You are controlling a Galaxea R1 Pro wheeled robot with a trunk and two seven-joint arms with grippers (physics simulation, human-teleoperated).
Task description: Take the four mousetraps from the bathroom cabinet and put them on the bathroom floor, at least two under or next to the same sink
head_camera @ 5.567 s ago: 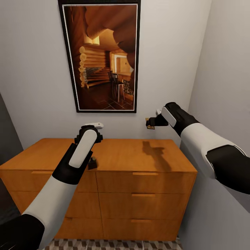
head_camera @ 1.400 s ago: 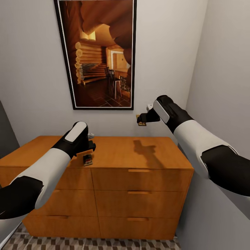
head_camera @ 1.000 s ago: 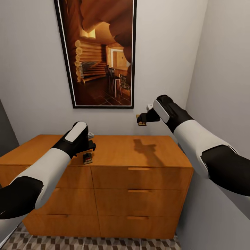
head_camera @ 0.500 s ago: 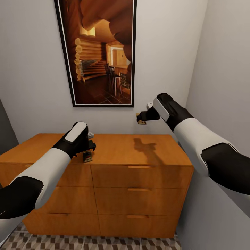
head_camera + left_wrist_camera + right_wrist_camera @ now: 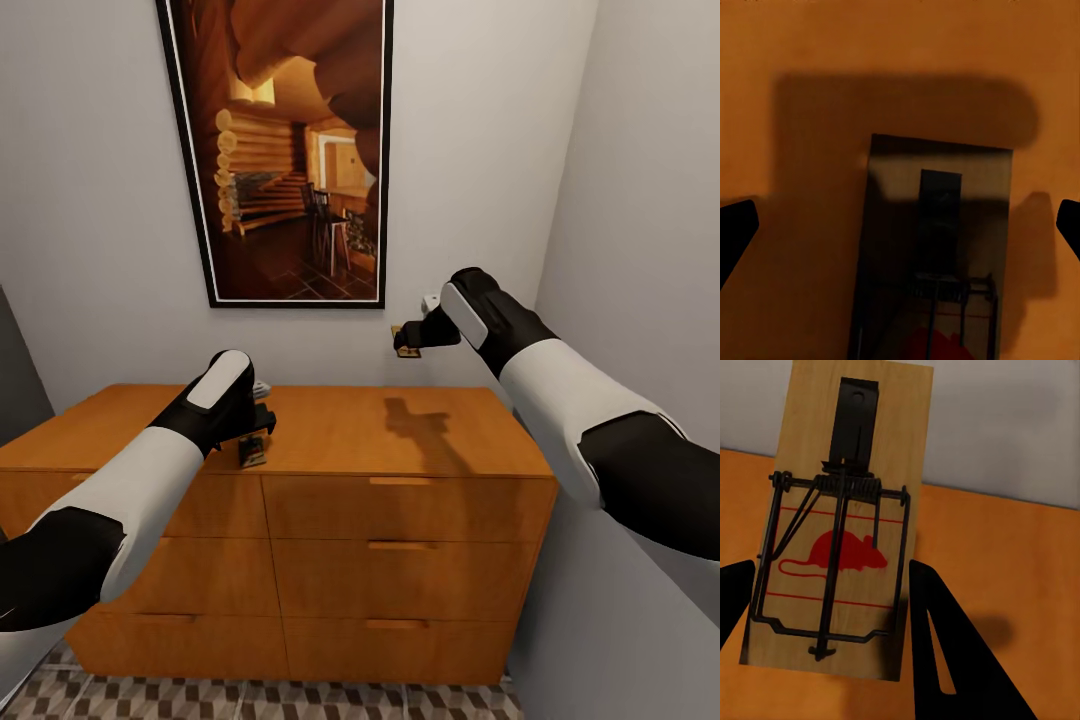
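Right gripper (image 5: 403, 343) clamped on raised mousetrap (image 5: 840, 521), red mouse print visible from wrist, left gripper (image 5: 256, 440) spread around second trap (image 5: 934, 247) on cabinet (image 5: 400, 440)

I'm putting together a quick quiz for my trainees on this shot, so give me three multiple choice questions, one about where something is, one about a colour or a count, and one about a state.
1. Where is the mousetrap held by the right tool?
A. In the air above the cabinet top
B. On the floor tiles
C. Inside an open drawer

2. What colour is the mouse printed on that trap?
A. Blue
B. Red
C. Green

3. How do the cabinet's drawers stand?
A. All shut
B. Top right pulled out
C. Bottom left pulled out

Answers:
1 A: the right tool carries the mousetrap well above the cabinet, in front of the wall.
2 B: the right wrist view shows a red mouse on the tan board.
3 A: every drawer front in the head view sits flush.
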